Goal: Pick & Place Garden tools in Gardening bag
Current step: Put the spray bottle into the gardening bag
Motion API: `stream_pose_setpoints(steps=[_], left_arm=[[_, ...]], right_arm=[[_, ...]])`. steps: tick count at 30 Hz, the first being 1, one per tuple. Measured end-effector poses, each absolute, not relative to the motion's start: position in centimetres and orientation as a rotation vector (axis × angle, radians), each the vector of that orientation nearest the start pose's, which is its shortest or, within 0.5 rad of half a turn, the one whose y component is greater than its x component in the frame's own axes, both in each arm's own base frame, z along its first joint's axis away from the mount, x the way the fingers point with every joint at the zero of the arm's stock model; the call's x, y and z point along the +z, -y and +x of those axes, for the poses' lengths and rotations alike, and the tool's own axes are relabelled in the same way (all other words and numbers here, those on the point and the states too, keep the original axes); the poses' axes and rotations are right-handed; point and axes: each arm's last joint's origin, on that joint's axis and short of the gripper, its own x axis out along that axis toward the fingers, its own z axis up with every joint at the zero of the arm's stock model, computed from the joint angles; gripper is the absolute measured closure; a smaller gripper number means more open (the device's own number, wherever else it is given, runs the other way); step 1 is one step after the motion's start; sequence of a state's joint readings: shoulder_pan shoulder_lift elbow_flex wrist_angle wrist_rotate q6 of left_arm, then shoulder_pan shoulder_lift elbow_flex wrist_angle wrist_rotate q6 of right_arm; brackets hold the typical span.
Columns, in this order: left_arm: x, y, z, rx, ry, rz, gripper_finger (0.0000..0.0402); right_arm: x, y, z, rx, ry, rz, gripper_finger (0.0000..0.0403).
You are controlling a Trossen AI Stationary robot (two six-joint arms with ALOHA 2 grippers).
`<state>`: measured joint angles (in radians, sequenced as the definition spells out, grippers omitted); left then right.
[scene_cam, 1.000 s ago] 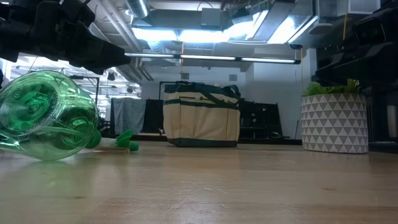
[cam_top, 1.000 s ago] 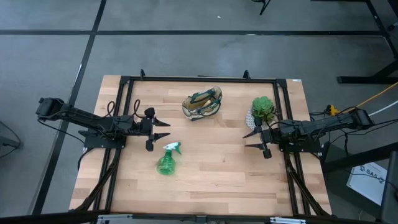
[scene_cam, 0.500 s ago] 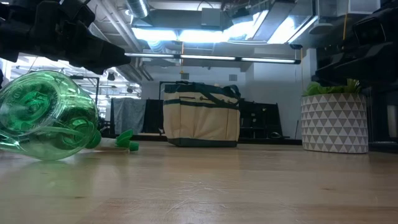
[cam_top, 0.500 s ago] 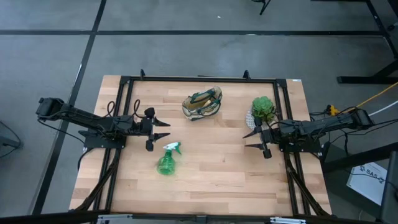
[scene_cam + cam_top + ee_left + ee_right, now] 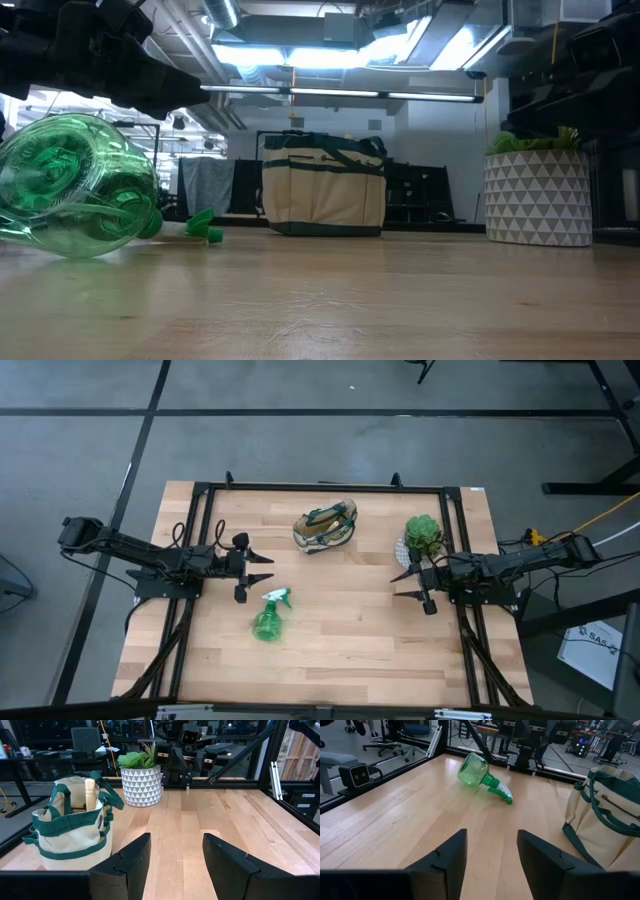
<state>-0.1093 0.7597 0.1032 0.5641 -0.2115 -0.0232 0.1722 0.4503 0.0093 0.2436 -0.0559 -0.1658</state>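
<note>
The green translucent spray bottle (image 5: 269, 617) lies on its side on the wooden table, nozzle toward the far edge; it also shows in the low view (image 5: 75, 187) and the right wrist view (image 5: 480, 773). The beige bag with green trim (image 5: 326, 526) stands at the far middle, a wooden handle (image 5: 89, 794) sticking out of its mouth. The trowel blade, rake head and shears are hidden. My left gripper (image 5: 262, 569) is open above the table, just beyond the bottle's nozzle. My right gripper (image 5: 402, 586) is open at the right, beside the potted plant.
A leafy potted plant (image 5: 423, 535) in a white patterned pot (image 5: 142, 785) stands at the far right, close to my right arm. A black frame (image 5: 320, 487) runs round the table's edges. Bare wood (image 5: 340, 630) lies between the two grippers and toward the near edge.
</note>
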Motion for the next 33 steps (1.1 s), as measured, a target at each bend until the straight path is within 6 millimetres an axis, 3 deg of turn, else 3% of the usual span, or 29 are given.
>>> stream_pose_setpoints(steps=[5,11,16,23,28,33], left_arm=[[17.6,1.1,15.5,0.104,-0.075,-0.038,0.0224],[17.9,1.1,15.5,0.095,-0.033,-0.239,0.0226],[17.9,1.6,15.5,-0.056,-0.052,-0.333,0.0224],[19.2,1.8,15.5,-0.112,0.063,-0.481,0.0225],[19.0,2.4,15.6,-0.103,0.039,-0.426,0.0225],[19.8,3.6,17.3,-0.051,-0.113,-0.247,0.0232]], right_arm=[[14.9,-2.3,12.2,0.243,-0.178,-0.176,0.0227],[14.9,-2.3,12.2,0.243,-0.178,-0.176,0.0227],[14.9,-2.3,12.2,0.243,-0.178,-0.176,0.0227],[14.9,-2.3,12.2,0.243,-0.177,-0.176,0.0227],[14.9,-2.3,12.2,0.242,-0.178,-0.176,0.0227],[14.9,-2.3,12.2,0.241,-0.177,-0.176,0.0227]])
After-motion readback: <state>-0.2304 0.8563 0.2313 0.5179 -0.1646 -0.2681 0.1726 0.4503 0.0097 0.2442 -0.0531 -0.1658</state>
